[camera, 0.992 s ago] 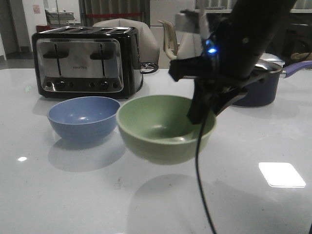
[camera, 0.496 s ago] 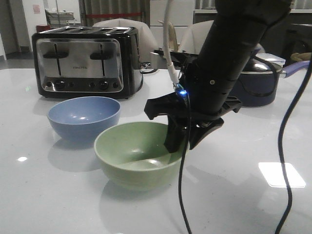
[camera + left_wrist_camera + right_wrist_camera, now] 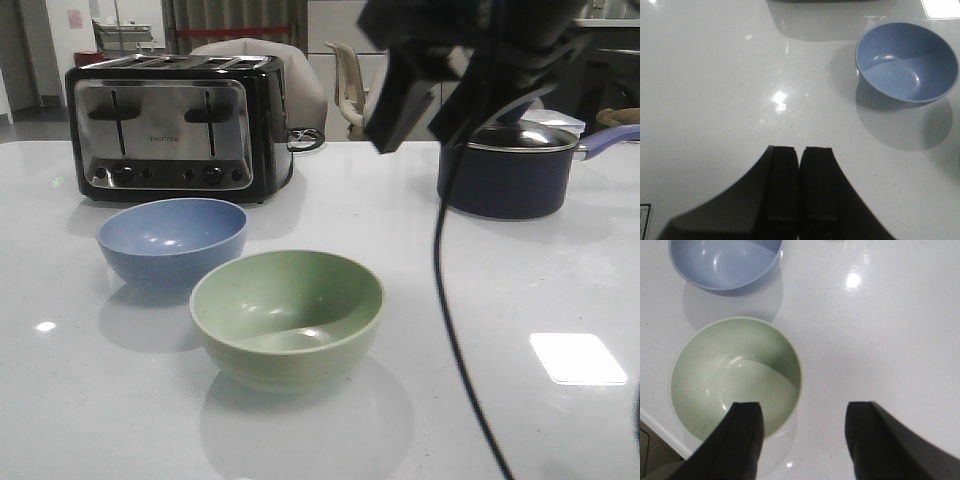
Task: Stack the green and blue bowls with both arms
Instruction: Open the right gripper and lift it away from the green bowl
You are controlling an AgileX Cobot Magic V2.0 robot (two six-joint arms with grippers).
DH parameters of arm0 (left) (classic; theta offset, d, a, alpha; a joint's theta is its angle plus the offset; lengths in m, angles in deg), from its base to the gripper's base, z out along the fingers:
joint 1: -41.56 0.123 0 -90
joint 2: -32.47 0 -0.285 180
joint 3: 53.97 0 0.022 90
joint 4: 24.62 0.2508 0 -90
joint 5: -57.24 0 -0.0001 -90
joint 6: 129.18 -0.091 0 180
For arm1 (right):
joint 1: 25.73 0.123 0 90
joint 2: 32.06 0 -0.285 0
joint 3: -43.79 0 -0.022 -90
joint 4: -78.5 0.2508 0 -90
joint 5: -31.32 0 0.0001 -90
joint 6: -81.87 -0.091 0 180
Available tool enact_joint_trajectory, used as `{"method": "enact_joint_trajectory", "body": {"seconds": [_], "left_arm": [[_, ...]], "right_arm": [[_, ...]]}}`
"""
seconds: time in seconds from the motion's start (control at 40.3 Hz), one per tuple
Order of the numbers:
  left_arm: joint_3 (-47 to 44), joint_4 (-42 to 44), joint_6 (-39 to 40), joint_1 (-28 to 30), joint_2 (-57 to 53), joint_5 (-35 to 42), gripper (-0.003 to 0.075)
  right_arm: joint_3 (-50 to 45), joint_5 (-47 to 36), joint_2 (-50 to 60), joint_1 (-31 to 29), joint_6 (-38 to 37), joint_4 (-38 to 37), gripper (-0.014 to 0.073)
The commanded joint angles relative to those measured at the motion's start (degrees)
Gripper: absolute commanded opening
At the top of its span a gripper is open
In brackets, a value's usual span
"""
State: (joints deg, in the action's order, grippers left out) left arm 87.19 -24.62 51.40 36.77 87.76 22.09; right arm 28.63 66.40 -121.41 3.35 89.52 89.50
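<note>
Front view shows the nearest stretch of the white table (image 3: 520,290) bare along the lower edge of the frame, apart from a bright square reflection at lower right and a thin black cable (image 3: 450,300) hanging down the right half. Just beyond that bare strip, at lower centre, the green bowl (image 3: 287,315) sits upright on the table with nothing in it. Behind it and to the left is the blue bowl (image 3: 172,238), also upright and holding nothing; the two rims look very close, but I cannot tell whether they touch. Open table lies to the left of the blue bowl and to the right of the green one.

Above and behind the green bowl, at upper right of the frame, the right gripper (image 3: 425,95) hangs in the air, clear of both bowls, its dark fingers pointing down and to the left. In the right wrist view its fingers (image 3: 742,437) stand wide apart with bare table between them; one fingertip overlaps the green bowl's (image 3: 735,377) rim in the picture, and the blue bowl (image 3: 725,262) lies at the upper left.

In the left wrist view the left gripper (image 3: 799,175) has its two pads pressed together on nothing, over bare table, with the blue bowl (image 3: 907,62) well apart at upper right.

Farthest back stand a toaster (image 3: 175,125) at upper left and a dark lidded saucepan (image 3: 510,165) at right.
</note>
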Motion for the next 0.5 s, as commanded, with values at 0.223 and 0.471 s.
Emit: {"method": "enact_joint_trajectory", "body": {"seconds": [0.223,0.471], "left_arm": [[1.77,-2.20,-0.57,-0.26,0.29,4.32,0.0101],[5.49,-7.36,-5.82,-0.80,7.79,3.69,0.0138]], "right_arm": [[-13.79,-2.05,23.20,-0.04,0.37,-3.39,0.0482],[-18.89,-1.88,31.00,-0.04,0.37,-3.39,0.0482]]}}
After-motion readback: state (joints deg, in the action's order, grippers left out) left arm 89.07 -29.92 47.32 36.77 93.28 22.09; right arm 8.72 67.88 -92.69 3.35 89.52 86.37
